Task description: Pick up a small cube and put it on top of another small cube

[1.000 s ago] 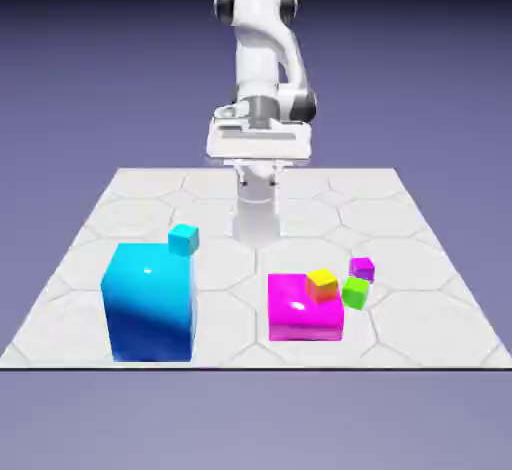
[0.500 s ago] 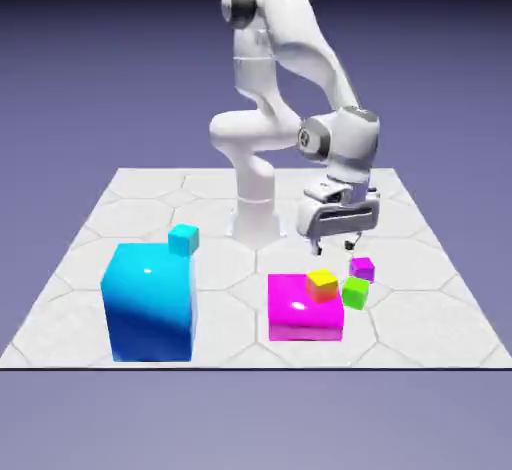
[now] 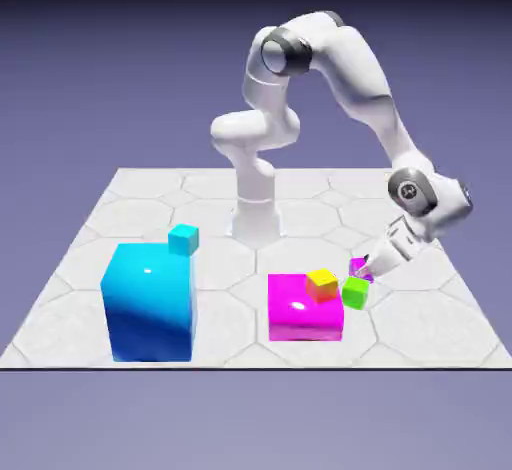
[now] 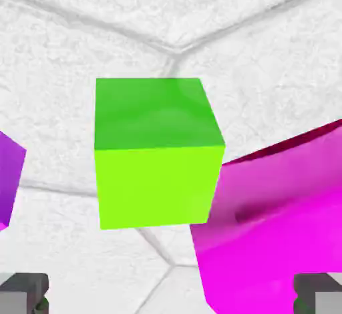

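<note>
The small cube [image 3: 357,266], tiny and magenta-purple, sits on the table at the exterior view's right, just behind a tiny green cube [image 3: 355,292]. My gripper [image 3: 367,266] hangs tilted right at it, open, partly covering it and holding nothing. In the hand view the green cube [image 4: 157,152] fills the middle, while the small cube [image 4: 8,179] shows only as a sliver at the left edge. My gripper [image 4: 171,296] has both grey fingertips [image 4: 23,292] far apart at the bottom corners. Another small cube [image 3: 183,239], tiny and cyan, rests on top of the big cyan block [image 3: 150,300].
A big magenta block [image 3: 305,308] stands left of the green cube, with a tiny yellow-orange cube [image 3: 322,284] on its top. In the hand view the magenta block [image 4: 280,219] looms at the right, close to the right fingertip. The white hexagon-patterned table [image 3: 420,308] carries everything.
The arm swung from the table's back toward the exterior view's right and dropped down to the tiny cubes. The gripper opened wide. No cube has moved.
</note>
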Robot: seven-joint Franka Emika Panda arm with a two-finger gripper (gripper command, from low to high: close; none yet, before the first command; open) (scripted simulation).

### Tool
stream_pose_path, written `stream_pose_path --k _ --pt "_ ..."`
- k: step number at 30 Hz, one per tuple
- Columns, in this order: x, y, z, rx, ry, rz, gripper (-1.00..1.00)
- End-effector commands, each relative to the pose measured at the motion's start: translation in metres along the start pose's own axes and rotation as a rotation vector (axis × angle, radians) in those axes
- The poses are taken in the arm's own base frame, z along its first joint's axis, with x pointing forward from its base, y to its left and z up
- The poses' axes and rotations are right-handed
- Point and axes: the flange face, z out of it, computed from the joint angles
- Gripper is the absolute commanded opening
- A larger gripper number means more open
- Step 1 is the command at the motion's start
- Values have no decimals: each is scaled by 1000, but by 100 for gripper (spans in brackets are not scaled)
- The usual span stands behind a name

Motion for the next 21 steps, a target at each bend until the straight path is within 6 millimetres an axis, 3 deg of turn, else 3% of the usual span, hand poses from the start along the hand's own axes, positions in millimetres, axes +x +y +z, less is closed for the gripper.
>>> stream_pose_path --k 1,13,15,18,19,20,21 --pt "-2 -13 0 -42 -10 -29 0" --pt "-46 -146 9 -531 -78 -296 0" --pt "-49 -151 9 -550 -79 -304 0" --pt "-40 -139 57 -551 -79 -302 0" --pt "-39 -137 65 -550 -80 -303 0" --pt "-39 -137 65 -550 -80 -303 -100" --pt "-39 -137 65 -550 -80 -303 -100"
